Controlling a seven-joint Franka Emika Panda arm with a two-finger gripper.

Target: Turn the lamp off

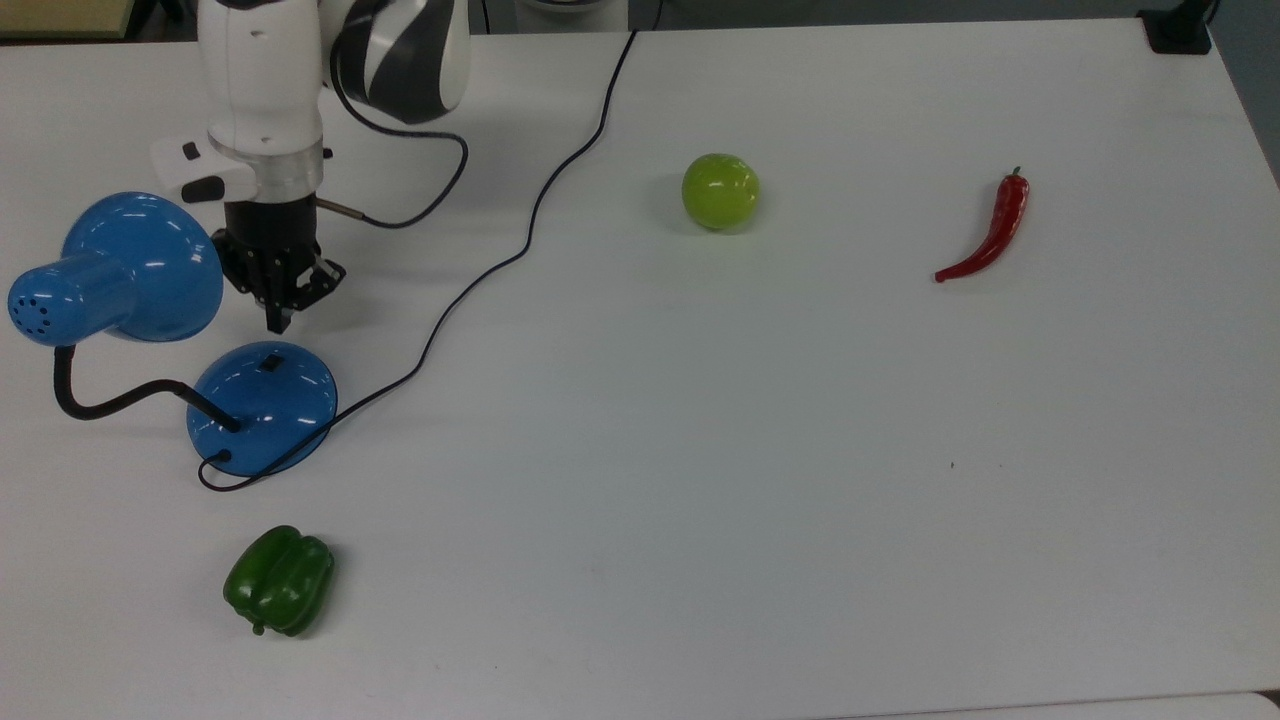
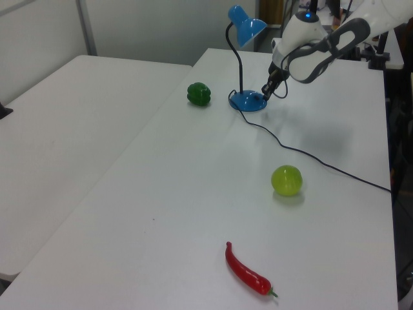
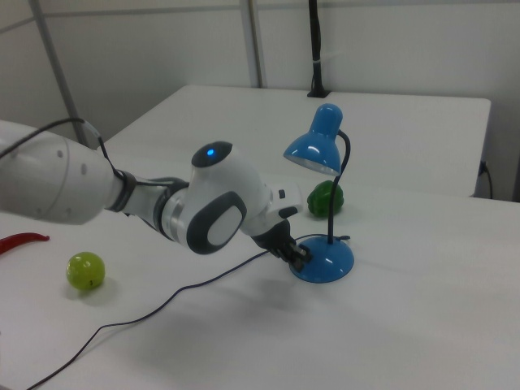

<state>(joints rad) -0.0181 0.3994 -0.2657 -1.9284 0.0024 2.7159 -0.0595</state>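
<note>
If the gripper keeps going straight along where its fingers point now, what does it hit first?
Probably the lamp: in the top view the gripper points down the image at the dome base, roughly toward the small black switch. Depth is unclear, so it could instead meet the table just short of it.

Blue lamp, green bell pepper, yellow-green apple, red chili, white table.
</note>
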